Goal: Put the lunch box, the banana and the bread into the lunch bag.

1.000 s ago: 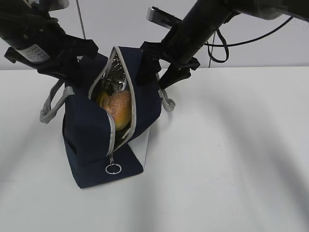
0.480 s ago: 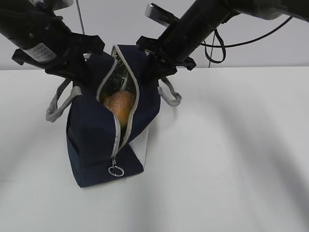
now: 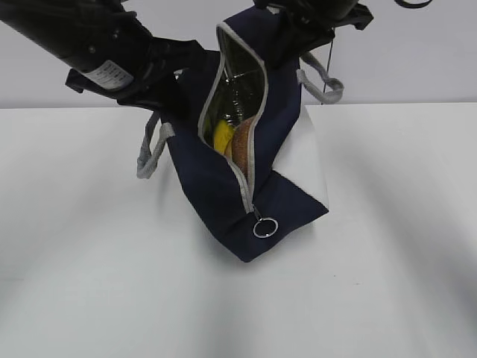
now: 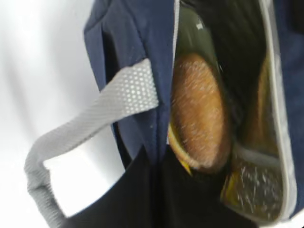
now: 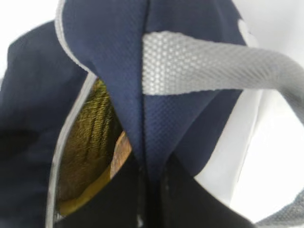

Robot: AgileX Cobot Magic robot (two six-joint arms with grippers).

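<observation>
The bag [image 3: 246, 171] hangs tilted at frame centre, one lower corner near the worktop [image 3: 387, 283]. The bread [image 3: 242, 145] and banana [image 3: 222, 138] lie inside. It is soft fabric that sags under its load, so hold the top rim. Both jaws are pressed together, pinching the rim, left [image 4: 152, 190] and right [image 5: 149, 190]. Compared with one second ago, the bag is lifted and swung rightward.

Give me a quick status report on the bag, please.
Both pincers shut on the bag, one each side of its mouth. Bag tilted, unzipped; bread and banana inside. Lunch box partly visible. Nothing in the way.
</observation>
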